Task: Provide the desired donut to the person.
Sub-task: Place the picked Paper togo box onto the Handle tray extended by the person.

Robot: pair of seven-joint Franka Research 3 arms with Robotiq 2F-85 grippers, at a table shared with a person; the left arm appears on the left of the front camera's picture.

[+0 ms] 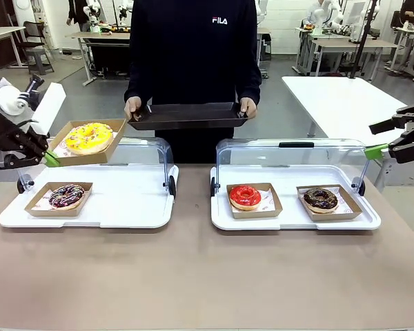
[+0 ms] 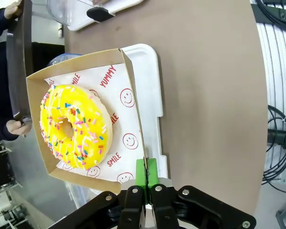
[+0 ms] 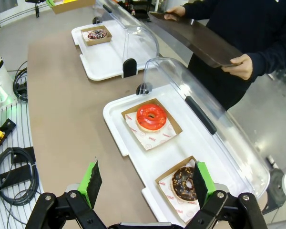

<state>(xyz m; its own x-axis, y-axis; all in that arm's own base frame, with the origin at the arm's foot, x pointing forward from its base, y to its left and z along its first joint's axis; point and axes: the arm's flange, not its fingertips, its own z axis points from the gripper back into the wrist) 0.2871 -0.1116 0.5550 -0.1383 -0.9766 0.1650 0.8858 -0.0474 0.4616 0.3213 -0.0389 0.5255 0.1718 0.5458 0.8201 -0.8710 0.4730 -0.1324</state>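
Left gripper (image 1: 52, 160): clamped on the rim of the cardboard box (image 1: 90, 157), keeping the yellow sprinkled donut (image 1: 89, 137) level above the surface (image 1: 193, 276), near the black tray (image 1: 186, 114) the person (image 1: 193, 48) holds out, presumably to receive it. Right gripper (image 3: 145, 183): open, idle.

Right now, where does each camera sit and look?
Front view: between the arms, facing the person across the table; left gripper, right gripper at sides.
Left wrist view: on the left arm, along shut fingers pinching the yellow donut box.
Right wrist view: on the right arm, over open fingers, toward the red donut.
Shared by front and right wrist: the red donut.
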